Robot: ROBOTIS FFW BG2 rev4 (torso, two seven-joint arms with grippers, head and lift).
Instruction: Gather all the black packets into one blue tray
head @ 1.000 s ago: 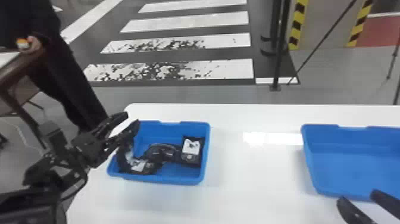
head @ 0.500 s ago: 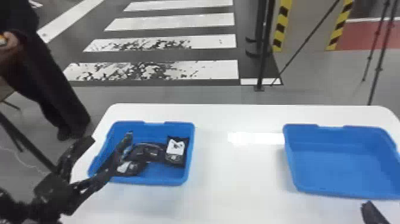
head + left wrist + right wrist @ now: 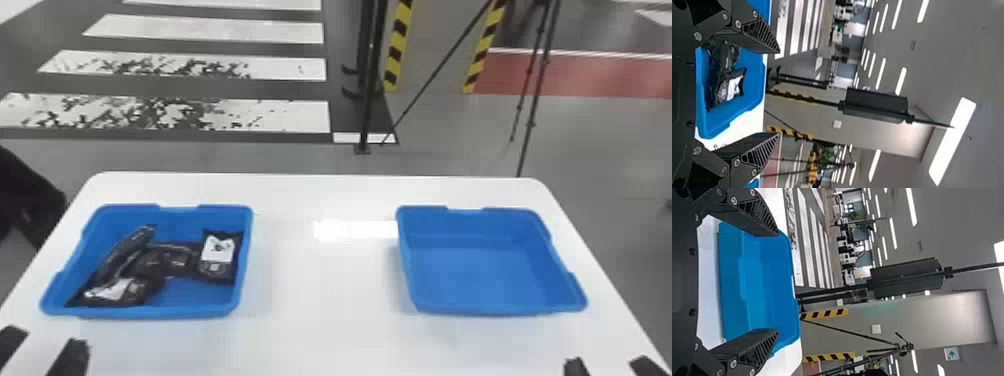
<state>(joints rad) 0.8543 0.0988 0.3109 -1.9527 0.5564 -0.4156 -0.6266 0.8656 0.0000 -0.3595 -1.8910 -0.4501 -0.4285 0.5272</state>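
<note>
Black packets (image 3: pixel 150 262) lay in the left tray (image 3: pixel 150 313), ahead of the left claw (image 3: pixel 46 340) and somewhat to its right, and this nearer claw was released, holding nothing.

Ceiling lamps (image 3: pixel 952 141): white strips glow overhead, both wrist views.
Table (image 3: pixel 320 340): brightly lit, glare (image 3: pixel 331 230) flaring toward six o'clock, head view.
Blue tray (image 3: pixel 500 309), four o'clock: faint shadow beside near rim.

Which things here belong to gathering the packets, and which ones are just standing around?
For the job:
- glossy black packets
- left blue plastic tray, holding them
- right blue plastic tray
- left black tool, right black tool

Just standing around:
- thin black tripod
- striped yellow-black strips
</note>
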